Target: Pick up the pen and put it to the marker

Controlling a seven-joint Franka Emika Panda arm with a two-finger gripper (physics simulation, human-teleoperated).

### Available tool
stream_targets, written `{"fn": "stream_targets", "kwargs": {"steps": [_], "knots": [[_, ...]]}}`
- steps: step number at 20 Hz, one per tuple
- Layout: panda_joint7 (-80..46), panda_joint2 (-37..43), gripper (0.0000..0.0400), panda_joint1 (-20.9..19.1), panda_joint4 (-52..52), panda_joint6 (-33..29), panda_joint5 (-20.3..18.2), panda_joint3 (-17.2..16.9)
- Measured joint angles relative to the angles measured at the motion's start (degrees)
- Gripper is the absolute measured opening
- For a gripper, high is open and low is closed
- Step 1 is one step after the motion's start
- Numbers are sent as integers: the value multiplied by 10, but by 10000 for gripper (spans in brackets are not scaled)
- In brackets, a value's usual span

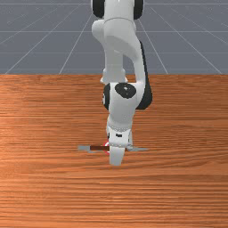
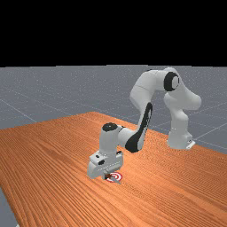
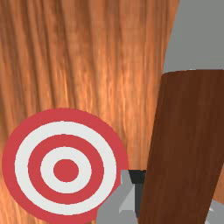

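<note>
Pen (image 3: 188, 131) seemingly clamped between fingers of gripper (image 3: 176, 194), shaft crosswise under hand. Marker (image 3: 66, 170) could be missed if pen is released here: it lies beside one finger, off shaft's line. Pen could be tipped by uneven grip, or jammed against table (image 2: 57, 155) by lowering too far. One finger mostly hidden by shaft; grey end (image 3: 197, 35) cut off in wrist view; pen's height hard to judge.

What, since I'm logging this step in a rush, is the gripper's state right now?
Gripper: closed on the brown part of the pen, jaws on either side of it.
</note>
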State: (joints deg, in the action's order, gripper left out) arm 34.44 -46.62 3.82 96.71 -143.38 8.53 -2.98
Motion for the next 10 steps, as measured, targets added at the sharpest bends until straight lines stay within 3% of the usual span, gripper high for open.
{"fn": "stream_targets", "kwargs": {"steps": [2,10], "knots": [[27,2,0,-23,17,-41,-22,26],[19,38,0,-21,87,-47,-23,25]]}}
